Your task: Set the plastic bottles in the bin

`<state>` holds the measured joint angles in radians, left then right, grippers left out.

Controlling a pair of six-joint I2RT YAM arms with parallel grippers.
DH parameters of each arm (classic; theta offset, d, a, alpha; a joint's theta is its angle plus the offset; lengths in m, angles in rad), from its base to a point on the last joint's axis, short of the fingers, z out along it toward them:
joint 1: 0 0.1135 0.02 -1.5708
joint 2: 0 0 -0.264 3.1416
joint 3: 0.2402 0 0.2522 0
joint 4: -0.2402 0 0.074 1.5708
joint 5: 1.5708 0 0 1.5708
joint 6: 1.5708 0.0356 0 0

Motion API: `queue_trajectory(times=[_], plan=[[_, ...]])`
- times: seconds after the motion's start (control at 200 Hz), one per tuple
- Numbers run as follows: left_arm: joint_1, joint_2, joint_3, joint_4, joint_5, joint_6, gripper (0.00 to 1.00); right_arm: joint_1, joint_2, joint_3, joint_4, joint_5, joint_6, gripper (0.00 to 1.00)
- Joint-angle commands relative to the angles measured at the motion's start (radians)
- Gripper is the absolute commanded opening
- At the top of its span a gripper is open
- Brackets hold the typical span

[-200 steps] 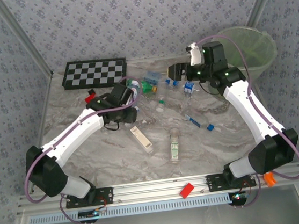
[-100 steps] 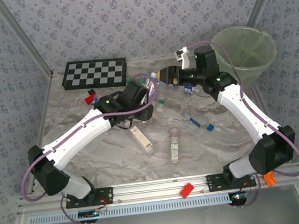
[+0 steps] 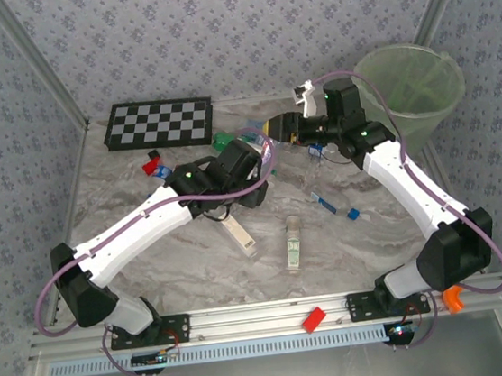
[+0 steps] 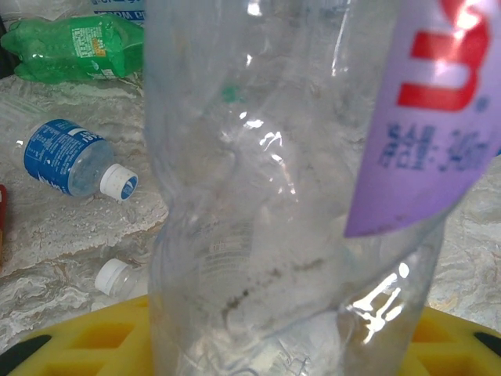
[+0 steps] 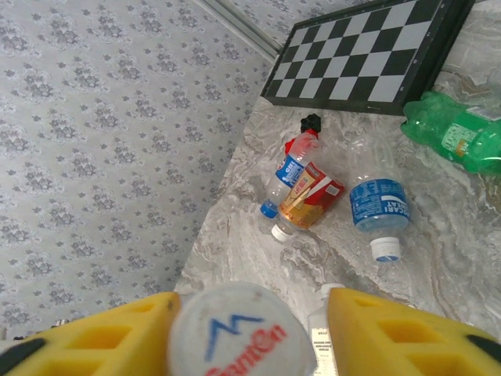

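Since a second ago, your left arm has swung rightward and farther across the table [image 3: 359, 257]. A green bottle [image 3: 224, 141] lies at the far side, near the chequered board [image 3: 158, 122]. Your right arm has drawn in leftward, away from the bin [image 3: 440, 98], so the left tool [image 3: 256, 156] and the right tool [image 3: 279, 128] now sit just beside each other above the middle of the far table. In the left wrist view the left tool is clamped on a purple-labelled bottle [image 4: 290, 204]. This bottle is clear and crumpled, with red lettering on its label, and it stands upright between the yellow fingers [image 4: 78, 345]. Past it on the marble lies a blue-labelled bottle [image 4: 66, 157] with a white cap. In the right wrist view the right tool is closing on the same bottle [image 5: 235, 333], and its white cap sits between the yellow pads [image 5: 391, 329]. You cannot see that bottle's body from there. The bin stands at the far right corner of the table, well apart from the held bottle. Nearer you, a left loose bottle [image 3: 237, 233] and a right loose bottle [image 3: 293, 242] lie flat on the table between the two arms.
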<state>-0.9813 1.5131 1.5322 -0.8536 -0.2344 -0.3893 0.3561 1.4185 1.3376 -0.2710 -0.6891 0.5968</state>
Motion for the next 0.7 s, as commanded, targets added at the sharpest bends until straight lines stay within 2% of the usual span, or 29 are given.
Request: queue_trajectory(times=[0.0,0.075,0.155,0.36,0.465,0.54,0.565,0.59,0.695], plan=[[-0.011,0.016,0.052,-0.025,-0.024,0.01,0.51,0.003,-0.009,-0.017,0.007,-0.026,0.005,0.43],[-0.014,0.023,0.061,-0.029,-0.021,0.013,0.51,0.002,-0.017,-0.019,0.007,-0.026,0.006,0.4],[-0.016,0.031,0.072,-0.031,-0.017,0.018,0.51,-0.002,-0.026,-0.022,0.01,-0.026,0.006,0.31],[-0.015,0.057,0.095,-0.042,-0.019,0.033,0.54,-0.018,-0.065,-0.044,0.011,0.001,0.008,0.29],[-0.015,0.065,0.103,-0.048,-0.027,0.035,0.62,-0.033,-0.085,-0.05,0.014,0.014,0.012,0.28],[-0.016,0.061,0.102,-0.046,-0.039,0.032,0.75,-0.044,-0.096,-0.048,0.01,0.024,0.012,0.26],[-0.015,0.058,0.102,-0.045,-0.043,0.032,0.83,-0.05,-0.099,-0.045,0.008,0.027,0.013,0.26],[-0.016,0.053,0.101,-0.045,-0.047,0.032,0.88,-0.056,-0.103,-0.043,0.002,0.029,0.011,0.26],[-0.012,0.029,0.087,-0.024,-0.062,0.038,0.91,-0.09,-0.12,-0.032,-0.011,0.048,0.005,0.26]])
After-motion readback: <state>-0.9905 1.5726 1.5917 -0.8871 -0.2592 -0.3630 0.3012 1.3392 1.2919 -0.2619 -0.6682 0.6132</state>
